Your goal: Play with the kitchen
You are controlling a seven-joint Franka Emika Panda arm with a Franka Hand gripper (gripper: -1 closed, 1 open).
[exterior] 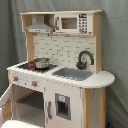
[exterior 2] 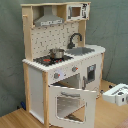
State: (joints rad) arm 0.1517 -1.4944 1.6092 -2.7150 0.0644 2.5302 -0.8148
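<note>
The kitchen [exterior: 60, 70] stands upright against a grey curtain [exterior: 115, 60], filling the middle of both exterior views. A small pot [exterior 2: 57, 53] sits on the black stove [exterior 2: 50, 59], left of the grey sink [exterior 2: 82, 50] and black faucet [exterior 2: 75, 39] in the second exterior view. The oven door [exterior 2: 72, 105] hangs open, swung out toward the near side. The gripper [exterior 2: 120, 95] sits low at the second exterior view's right, near the floor, apart from the kitchen.

Pot [exterior 2: 57, 53] on the kitchen [exterior 2: 64, 80] stovetop [exterior 2: 50, 59], beside sink [exterior 2: 81, 51]
</note>
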